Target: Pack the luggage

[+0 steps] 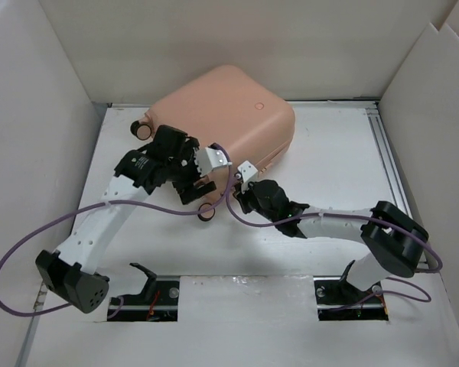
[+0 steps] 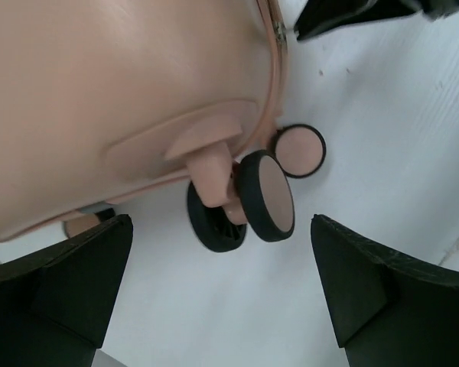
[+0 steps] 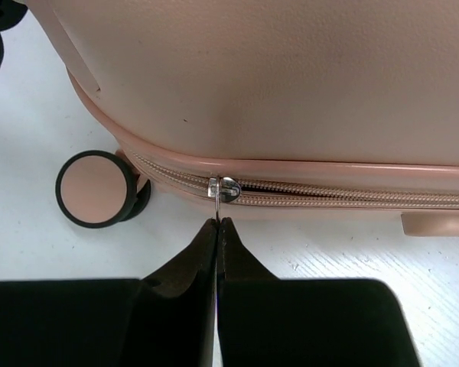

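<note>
Pink hard shell of the luggage point(image 1: 222, 115) lies closed on the white table point(image 1: 336, 153), at its far side. I judge zipping is the step in hand. Next I must draw the zipper pull point(image 3: 223, 188) steadily along the seam. My right gripper point(image 3: 216, 228) is pinched together on the pull's thin tab. My left gripper point(image 2: 218, 245) stands wide apart, holding nothing, a wheel point(image 2: 265, 196) just ahead.

The pale pink luggage point(image 1: 229, 111) lies closed on the white table point(image 1: 329, 160). One wheel point(image 1: 141, 129) shows at its left end and another point(image 1: 206, 211) off its near corner. The left gripper point(image 1: 197, 183) sits at that near corner. The right gripper point(image 1: 242, 186) is just beside it, at the luggage's near edge. Purple cables point(image 1: 30, 245) loop nearer the camera than the luggage.
</note>
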Robot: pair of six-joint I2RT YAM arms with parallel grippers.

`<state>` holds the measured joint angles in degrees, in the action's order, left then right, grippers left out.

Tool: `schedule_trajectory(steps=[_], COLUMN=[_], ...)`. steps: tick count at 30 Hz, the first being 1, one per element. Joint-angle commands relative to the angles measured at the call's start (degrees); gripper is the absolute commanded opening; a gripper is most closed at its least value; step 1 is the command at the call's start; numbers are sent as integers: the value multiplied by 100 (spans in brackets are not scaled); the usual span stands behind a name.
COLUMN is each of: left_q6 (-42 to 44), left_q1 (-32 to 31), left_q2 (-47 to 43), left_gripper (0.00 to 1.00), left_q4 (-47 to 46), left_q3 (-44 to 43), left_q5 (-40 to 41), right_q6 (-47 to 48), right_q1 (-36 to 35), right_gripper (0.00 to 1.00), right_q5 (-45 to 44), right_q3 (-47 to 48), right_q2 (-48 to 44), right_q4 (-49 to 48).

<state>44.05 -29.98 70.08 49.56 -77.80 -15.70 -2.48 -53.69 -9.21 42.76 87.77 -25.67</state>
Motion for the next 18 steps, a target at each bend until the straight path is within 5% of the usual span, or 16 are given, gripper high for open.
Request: schedule_trajectory(steps=[1, 12, 13, 15, 16, 18], left_q6=[-265, -1294, -1294, -1294, -1294, -1294], left_q1=[18, 18, 70, 132, 132, 185], left_q2=[-4, 154, 155, 295, 408, 462], left_gripper=[100, 95, 86, 47, 6, 0], left_q4=[204, -1711, -1713, -1713, -1574, -1424], left_q3=[265, 1373, 1373, 1312, 1259, 1127], left_q5=[147, 744, 622, 551, 412, 358], right_q6=[-279, -332, -393, -472, -473, -552], right_q1=[-186, -300, -300, -300, -300, -187], right_gripper=[0, 0, 0, 0, 0, 0], right_q5=[-19, -238, -326, -467, -572, -836], right_q3=[66, -40, -40, -40, -92, -93], right_q2=[-128, -181, -181, -181, -181, -269], right_q4=[-1344, -1344, -1344, -1204, -1116, -766])
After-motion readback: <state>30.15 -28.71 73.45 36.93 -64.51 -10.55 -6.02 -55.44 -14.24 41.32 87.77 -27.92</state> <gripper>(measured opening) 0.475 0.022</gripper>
